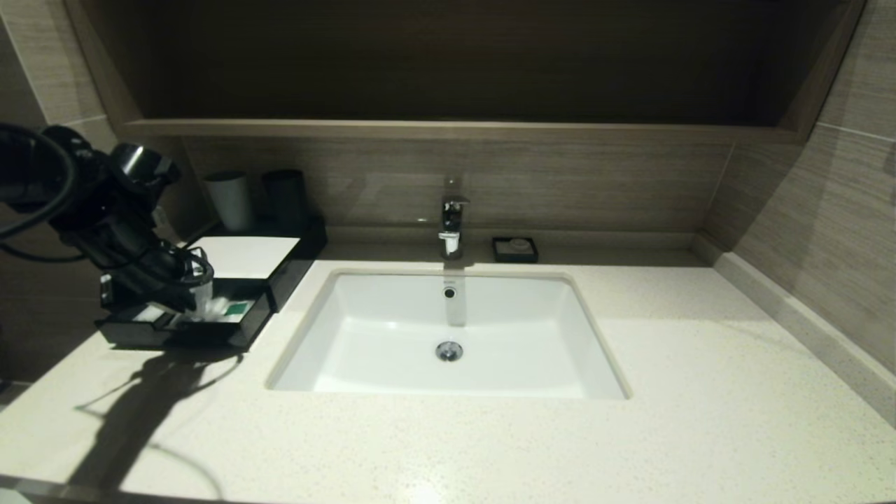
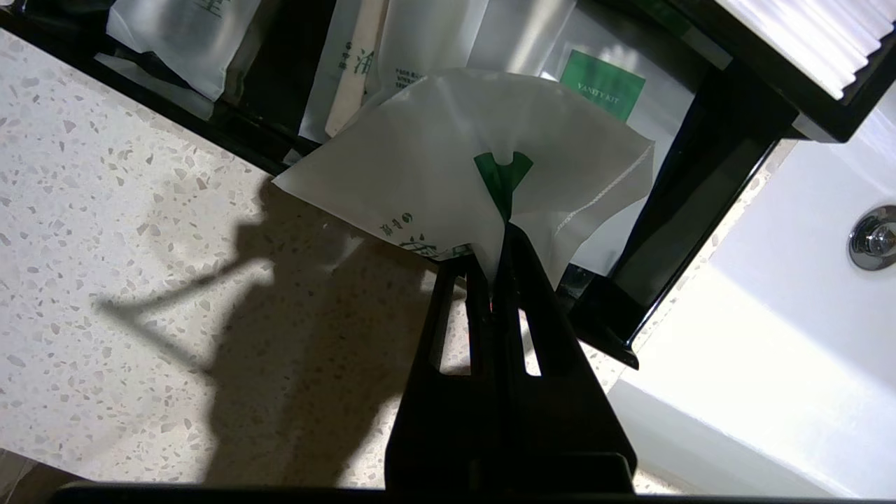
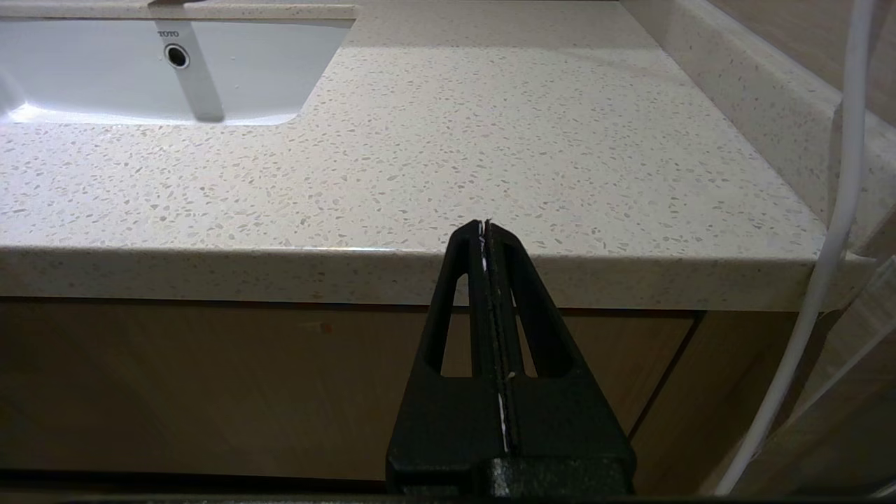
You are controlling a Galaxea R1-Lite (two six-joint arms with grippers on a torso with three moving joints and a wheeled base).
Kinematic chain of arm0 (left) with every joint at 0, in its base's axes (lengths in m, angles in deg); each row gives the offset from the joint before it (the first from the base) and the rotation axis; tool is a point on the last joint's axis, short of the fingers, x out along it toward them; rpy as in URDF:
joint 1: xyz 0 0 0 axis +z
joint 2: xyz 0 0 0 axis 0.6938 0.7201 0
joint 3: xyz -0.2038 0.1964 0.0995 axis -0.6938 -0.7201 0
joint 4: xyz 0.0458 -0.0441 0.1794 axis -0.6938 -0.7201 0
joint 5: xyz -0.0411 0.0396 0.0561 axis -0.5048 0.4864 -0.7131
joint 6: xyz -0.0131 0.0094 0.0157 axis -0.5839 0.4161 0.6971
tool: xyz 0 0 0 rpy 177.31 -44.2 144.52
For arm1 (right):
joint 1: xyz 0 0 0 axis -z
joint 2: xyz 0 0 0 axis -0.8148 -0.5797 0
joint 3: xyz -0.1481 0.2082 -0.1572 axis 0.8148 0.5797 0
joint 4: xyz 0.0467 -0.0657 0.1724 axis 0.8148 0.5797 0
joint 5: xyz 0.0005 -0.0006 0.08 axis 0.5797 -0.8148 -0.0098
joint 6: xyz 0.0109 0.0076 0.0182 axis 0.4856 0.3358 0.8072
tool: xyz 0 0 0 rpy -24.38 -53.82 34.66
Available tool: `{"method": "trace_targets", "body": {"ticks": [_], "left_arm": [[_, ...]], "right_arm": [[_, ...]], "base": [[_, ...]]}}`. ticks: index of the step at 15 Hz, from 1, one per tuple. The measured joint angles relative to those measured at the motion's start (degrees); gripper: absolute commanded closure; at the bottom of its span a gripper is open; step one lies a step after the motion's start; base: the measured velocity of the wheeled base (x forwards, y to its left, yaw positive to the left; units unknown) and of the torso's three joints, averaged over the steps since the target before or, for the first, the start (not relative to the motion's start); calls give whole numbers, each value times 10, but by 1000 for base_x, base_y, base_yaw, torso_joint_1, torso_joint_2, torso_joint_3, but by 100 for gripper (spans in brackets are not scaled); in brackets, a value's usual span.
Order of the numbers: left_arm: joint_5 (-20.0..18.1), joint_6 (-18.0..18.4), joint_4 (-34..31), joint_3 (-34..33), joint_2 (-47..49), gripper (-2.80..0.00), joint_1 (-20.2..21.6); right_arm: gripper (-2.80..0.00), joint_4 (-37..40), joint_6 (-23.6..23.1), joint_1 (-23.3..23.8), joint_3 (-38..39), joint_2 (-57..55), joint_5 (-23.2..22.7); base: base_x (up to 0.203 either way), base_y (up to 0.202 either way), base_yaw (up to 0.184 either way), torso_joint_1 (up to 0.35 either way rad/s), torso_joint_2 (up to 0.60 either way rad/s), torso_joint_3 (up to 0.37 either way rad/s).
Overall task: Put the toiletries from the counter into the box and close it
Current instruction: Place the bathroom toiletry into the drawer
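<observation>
left end effector: closed on a frosted packet, pinching it at the edge nearest the wrist, through its green label; it hangs over the front edge of the open drawer.
held packet: thin frosted plastic, fanned and creased outward from the pinch point; its far edge reaches over the drawer interior, its near corner overhangs the tabletop.
box: glossy black with a white top panel, at the left of the sink against the back wall; the drawer stands pulled out toward the robot.
drawer contents: several more wrapped packets lie inside, one with a green label reading "vanity kit"; exact count cannot be told.
right end effector: closed on nothing, parked above and in front of the tabletop's front edge, right of the sink.
handling, judged: the packet looks very light and limp, with a slick film surface; it will likely flop and drift rather than drop cleanly, so it should be released low over the drawer. an edge pinch as shown suits it; a flat packet lying on stone offers little else to take hold of.
task state, judged: no packet shows on the bare tabletop, so this appears to be the last one; the drawer is not yet shut.
other items: two cups behind the box, a faucet, a small black soap dish.
</observation>
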Motion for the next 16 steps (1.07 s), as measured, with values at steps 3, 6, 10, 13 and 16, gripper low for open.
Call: {"method": "trace_targets", "body": {"ticks": [3, 6, 10, 13, 16], "left_arm": [[0, -19, -1, 15, 11, 0, -1], [0, -26, -9, 23, 19, 0, -1], [1, -30, -19, 24, 29, 0, 0], [1, -31, -18, 25, 35, 0, 0], [1, -31, -16, 28, 40, 0, -1]], "right_arm": [[0, 0, 0, 0, 0, 0, 0], [0, 0, 0, 0, 0, 0, 0], [0, 0, 0, 0, 0, 0, 0], [0, 0, 0, 0, 0, 0, 0], [0, 0, 0, 0, 0, 0, 0]], "base": [[0, 0, 0, 0, 0, 0], [0, 0, 0, 0, 0, 0], [0, 0, 0, 0, 0, 0], [0, 0, 0, 0, 0, 0], [0, 0, 0, 0, 0, 0]]}}
